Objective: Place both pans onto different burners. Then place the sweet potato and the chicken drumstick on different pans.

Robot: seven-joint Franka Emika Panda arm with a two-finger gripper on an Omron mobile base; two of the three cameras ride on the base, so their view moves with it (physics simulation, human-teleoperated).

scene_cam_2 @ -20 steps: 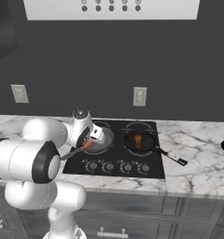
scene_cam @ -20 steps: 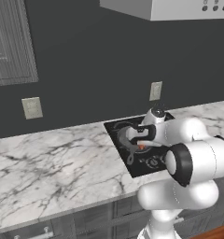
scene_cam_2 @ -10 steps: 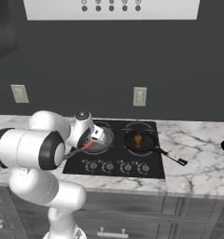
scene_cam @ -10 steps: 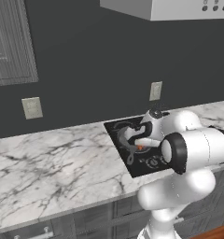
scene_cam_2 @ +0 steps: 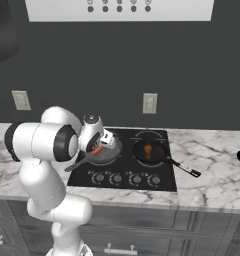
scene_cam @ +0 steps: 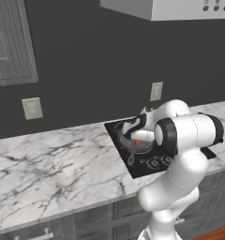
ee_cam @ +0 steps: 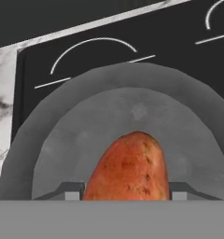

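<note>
- Gripping the sweet potato between both fingers of the gripper, low in the hand view's centre, over the grey pan.
- Chicken drumstick in the black pan, right of centre.

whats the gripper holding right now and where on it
The gripper holds the sweet potato, one finger on each long side near one end; the other end points out over the grey pan.
</note>
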